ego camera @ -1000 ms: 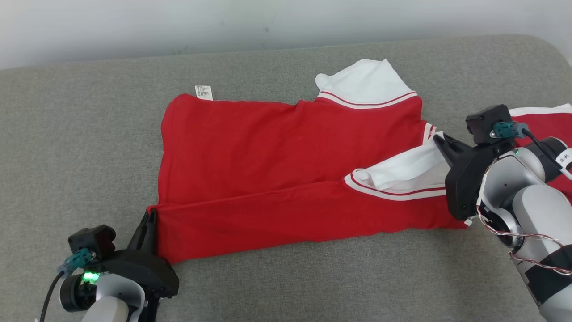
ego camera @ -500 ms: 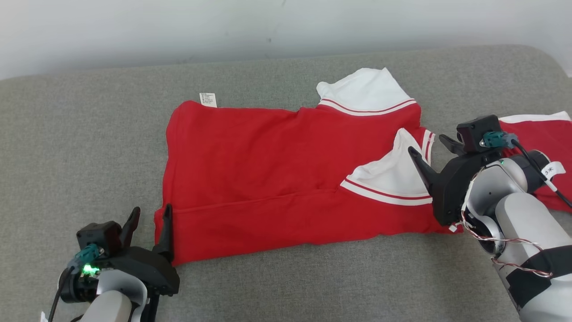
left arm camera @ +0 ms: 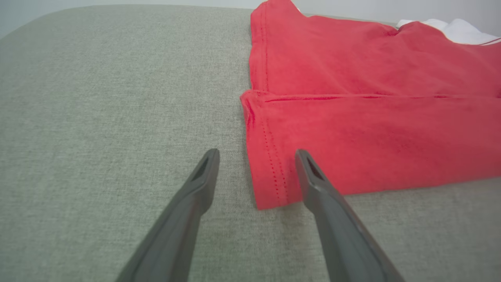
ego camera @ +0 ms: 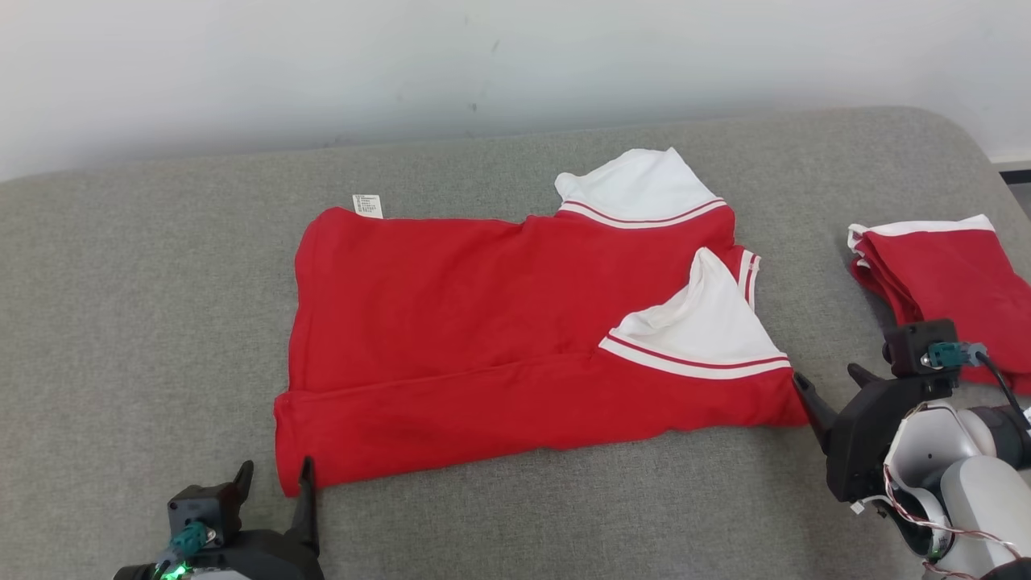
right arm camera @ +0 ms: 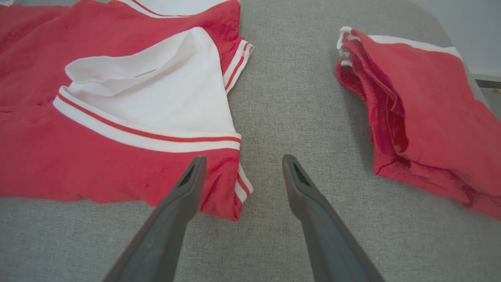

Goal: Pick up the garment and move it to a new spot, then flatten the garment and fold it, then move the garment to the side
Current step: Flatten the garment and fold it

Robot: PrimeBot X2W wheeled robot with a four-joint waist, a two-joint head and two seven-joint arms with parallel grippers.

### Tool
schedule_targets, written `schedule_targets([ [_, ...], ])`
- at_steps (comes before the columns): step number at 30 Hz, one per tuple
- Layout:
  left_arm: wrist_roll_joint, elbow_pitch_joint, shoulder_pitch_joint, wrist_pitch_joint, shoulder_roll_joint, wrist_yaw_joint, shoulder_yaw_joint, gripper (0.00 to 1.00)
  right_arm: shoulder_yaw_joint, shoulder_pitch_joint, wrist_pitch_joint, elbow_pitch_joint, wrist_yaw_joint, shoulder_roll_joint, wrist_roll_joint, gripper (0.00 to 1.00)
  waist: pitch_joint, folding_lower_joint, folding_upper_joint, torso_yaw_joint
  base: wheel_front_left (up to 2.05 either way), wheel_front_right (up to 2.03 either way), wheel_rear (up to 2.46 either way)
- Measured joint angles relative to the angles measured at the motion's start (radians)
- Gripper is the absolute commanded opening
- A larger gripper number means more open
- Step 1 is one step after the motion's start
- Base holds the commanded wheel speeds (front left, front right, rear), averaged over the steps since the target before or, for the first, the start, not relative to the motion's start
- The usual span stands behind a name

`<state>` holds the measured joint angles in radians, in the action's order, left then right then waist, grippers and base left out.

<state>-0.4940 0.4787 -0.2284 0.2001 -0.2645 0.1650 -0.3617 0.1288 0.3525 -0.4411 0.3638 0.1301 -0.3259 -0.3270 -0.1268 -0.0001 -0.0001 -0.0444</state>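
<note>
Left claw point(ego camera: 275, 474) and right claw point(ego camera: 826, 383) both stand apart, empty, at the red T-shirt's point(ego camera: 467, 322) 7 and 4 o'clock corners on the grey padded desk point(ego camera: 121, 322). Its near strip lies folded over; the white sleeve point(ego camera: 701, 322), seemingly loose, could flop open or bunch under the next fold.

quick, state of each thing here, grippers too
shirt: flat on the cushion, near long edge folded over
near sleeve: folded onto the shirt
second garment: folded, lying apart at the right
left gripper: open, empty
right gripper: open, empty
</note>
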Motion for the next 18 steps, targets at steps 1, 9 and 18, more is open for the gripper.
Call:
schedule_targets([
  [1, 0.002, -0.003, 0.001, -0.008, -0.002, 0.01, -0.001, 1.0, -0.013, -0.006, -0.008, -0.002, 0.0, 0.01, 0.007, 1.0, -0.003, 0.0, 0.0, -0.001, 0.0, 0.0, 0.0],
  [9, 0.019, -0.006, -0.031, -0.063, -0.001, 0.046, -0.02, 1.0, -0.054, 0.014, -0.061, 0.02, 0.0, 0.068, 0.05, 1.0, -0.037, 0.0, 0.0, -0.005, 0.0, 0.0, 0.0],
  [18, 0.028, 0.021, -0.102, -0.095, 0.003, 0.046, -0.04, 1.0, -0.07, 0.072, -0.085, 0.123, 0.0, 0.098, 0.077, 1.0, -0.089, 0.0001, 0.0, 0.011, 0.0, 0.0, 0.0],
])
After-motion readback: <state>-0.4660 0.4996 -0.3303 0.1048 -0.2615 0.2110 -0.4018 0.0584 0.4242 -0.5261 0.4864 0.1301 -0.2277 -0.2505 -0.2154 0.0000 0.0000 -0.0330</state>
